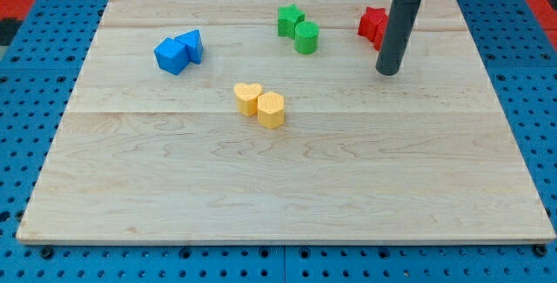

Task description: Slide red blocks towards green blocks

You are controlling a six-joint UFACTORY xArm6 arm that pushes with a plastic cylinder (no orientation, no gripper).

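Note:
A red star block [371, 23] lies near the view's top right, partly hidden by the dark rod; a second red block behind the rod cannot be made out clearly. My tip [387, 72] rests on the board just below and right of the red star. A green star block [288, 20] and a green cylinder [306, 37] sit together left of the red block, touching each other, a short gap from it.
A blue cube [171, 56] and a blue triangular block [191, 45] sit at the upper left. A yellow heart block [248, 97] and a yellow hexagonal block [271, 109] sit near the middle. The wooden board [287, 196] lies on a blue pegboard.

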